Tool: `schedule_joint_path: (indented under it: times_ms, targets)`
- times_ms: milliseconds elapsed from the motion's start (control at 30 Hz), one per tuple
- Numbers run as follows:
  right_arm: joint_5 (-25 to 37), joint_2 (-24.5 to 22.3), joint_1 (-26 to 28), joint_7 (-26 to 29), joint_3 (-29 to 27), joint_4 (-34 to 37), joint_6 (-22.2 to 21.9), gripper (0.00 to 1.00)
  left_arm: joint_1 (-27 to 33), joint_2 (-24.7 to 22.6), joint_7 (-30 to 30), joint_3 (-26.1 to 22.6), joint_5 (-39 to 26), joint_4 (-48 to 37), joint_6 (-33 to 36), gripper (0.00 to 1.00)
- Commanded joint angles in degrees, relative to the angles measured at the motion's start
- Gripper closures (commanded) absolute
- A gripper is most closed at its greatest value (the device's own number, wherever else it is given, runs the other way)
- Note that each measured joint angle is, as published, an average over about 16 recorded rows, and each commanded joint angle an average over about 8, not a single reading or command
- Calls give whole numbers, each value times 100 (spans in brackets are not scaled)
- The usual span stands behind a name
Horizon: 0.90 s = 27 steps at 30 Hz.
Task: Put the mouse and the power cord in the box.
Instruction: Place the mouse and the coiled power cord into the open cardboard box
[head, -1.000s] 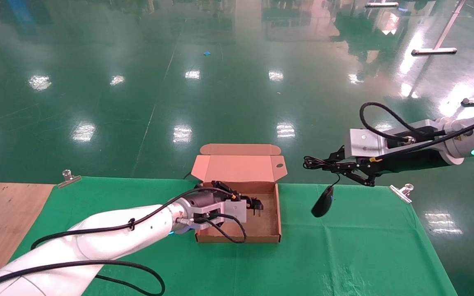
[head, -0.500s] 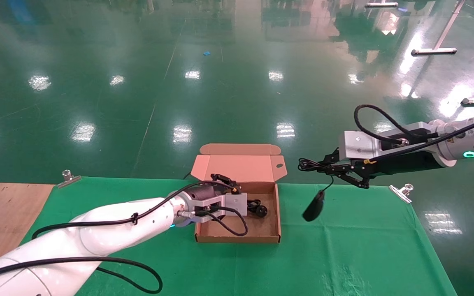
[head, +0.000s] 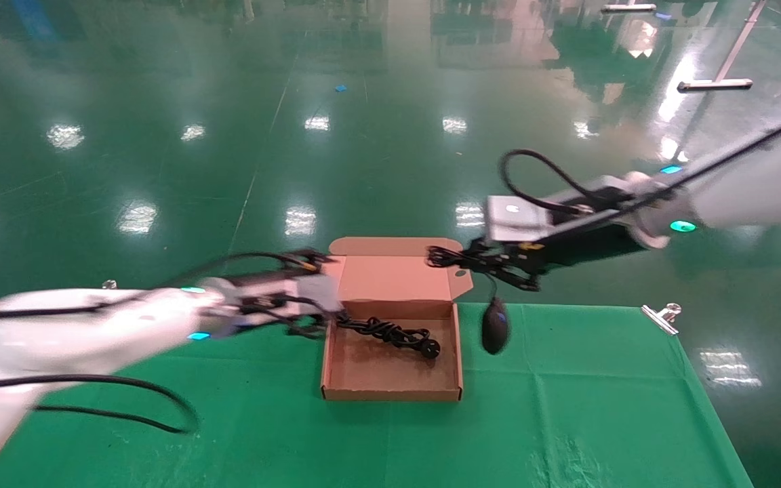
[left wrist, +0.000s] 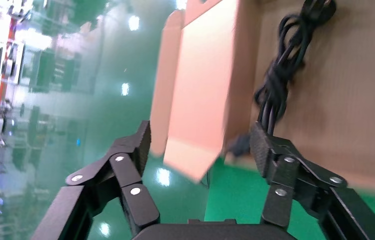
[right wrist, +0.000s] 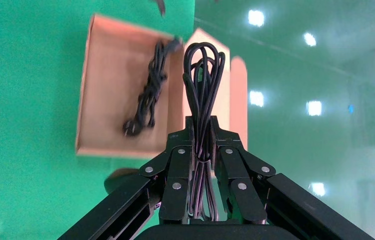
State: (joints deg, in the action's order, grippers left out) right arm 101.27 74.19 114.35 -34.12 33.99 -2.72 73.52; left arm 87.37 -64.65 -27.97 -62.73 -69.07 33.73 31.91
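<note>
The brown box [head: 390,394] stands open on the green cloth, its lid [head: 394,274] upright at the back. Inside it lies the power cord [head: 390,333], a black bundle stretching from the left wall to near the right. My left gripper [head: 328,301] is open and empty, just outside the box's rear left corner. In the left wrist view its open gripper [left wrist: 201,142] frames the lid flap [left wrist: 210,85] and the cord [left wrist: 280,70]. My right gripper [head: 462,261] is shut on the mouse's coiled thin cable [right wrist: 203,65]. The mouse [head: 495,325] dangles below it, just right of the box's right wall.
The green cloth [head: 567,407] covers the table and is held by a metal clip [head: 662,317] at the right rear edge. Beyond the rear edge is shiny green floor. The left arm's black cable [head: 126,400] loops over the cloth at the front left.
My left gripper has let go of the power cord and pulled back left out of the box. My right arm has swung left, carrying the dangling mouse up to the box's right side.
</note>
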Motion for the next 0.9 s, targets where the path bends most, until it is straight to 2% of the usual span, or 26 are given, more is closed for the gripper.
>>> schedule_joint_path:
  times_ms: [33, 167, 367, 467, 600, 800, 833, 900]
  targets:
    - [19, 194, 30, 48, 3, 27, -86, 100, 11, 386, -145, 184, 244, 152, 258, 0]
    - [29, 417, -219, 264, 114, -460, -218, 100, -157, 1056, -325, 440, 578, 446, 496, 0]
    - [-197, 500, -908, 1058, 701, -1904, -608, 100, -493, 1836, -493, 741, 988, 739, 646, 0]
    - [-420, 503, -1229, 1507, 1174, -2595, -1072, 100, -676, 2088, -605, 864, 1148, 818, 626, 0]
    - [-702, 492, -1576, 1955, 1855, -3236, -1899, 100, -855, 2235, -776, 979, 1284, 887, 574, 0]
    - [-894, 469, -1864, 2379, 2773, -3453, -2912, 100, -939, 2256, -902, 1053, 1373, 909, 565, 0]
    - [-911, 466, -1885, 2433, 2900, -3436, -3015, 96, -943, 2256, -912, 1058, 1379, 906, 566, 0]
    - [-941, 464, -1920, 2518, 3108, -3411, -3169, 71, -951, 2262, -926, 1068, 1391, 904, 571, 0]
